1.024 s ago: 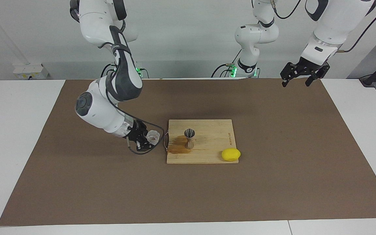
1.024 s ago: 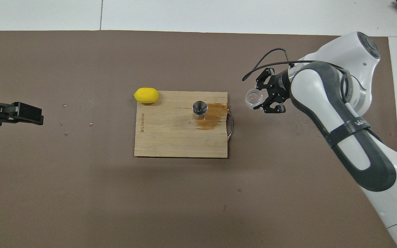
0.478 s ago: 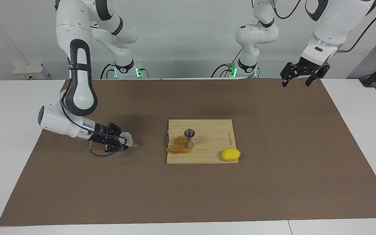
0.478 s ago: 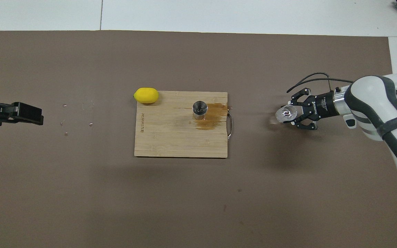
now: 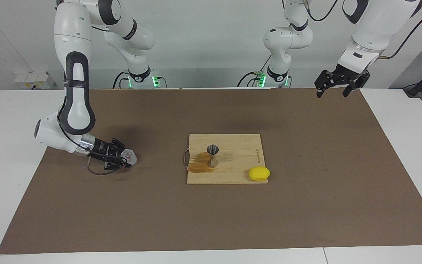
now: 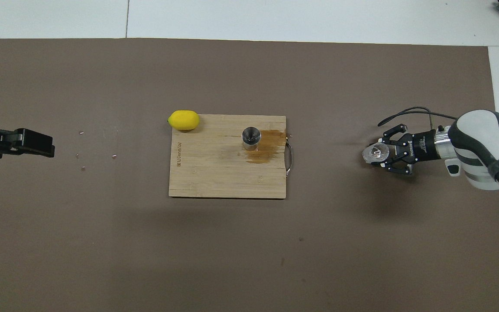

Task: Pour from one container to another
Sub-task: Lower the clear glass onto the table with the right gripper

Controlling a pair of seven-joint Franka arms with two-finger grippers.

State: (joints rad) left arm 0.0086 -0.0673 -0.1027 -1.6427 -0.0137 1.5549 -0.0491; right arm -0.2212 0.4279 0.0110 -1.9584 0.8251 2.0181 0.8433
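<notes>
The right hand [image 5: 125,158] is gripping the small clear cup [image 5: 129,157] low over the brown mat [image 5: 306,205] at the right arm's end of the tabletop [image 5: 9,154], well apart from the wooden cutting board [image 5: 233,176]. The cup is roughly upright, its long axis near vertical, its open mouth facing up, seen in the overhead view [image 6: 374,154]. Whether the cup is touching the mat cannot be told.

The silver jigger [image 5: 212,155] is standing upright on the board, its axis vertical and 1 open cone facing up, toward the board's handle end. A brown wet stain [image 5: 198,163] is spreading across the wood around its foot, between the jigger and the metal handle [image 5: 185,158]. A yellow lemon [image 5: 259,173] is sitting at the board's corner toward the left arm's end, overhanging the edge. Burned lettering [image 6: 179,152] is running along the board's short edge near the lemon, too small to read.

The left hand [image 5: 337,91] is hanging in the air, waiting with its fingers spread open and holding nothing, over the mat's short edge at the left arm's end.
</notes>
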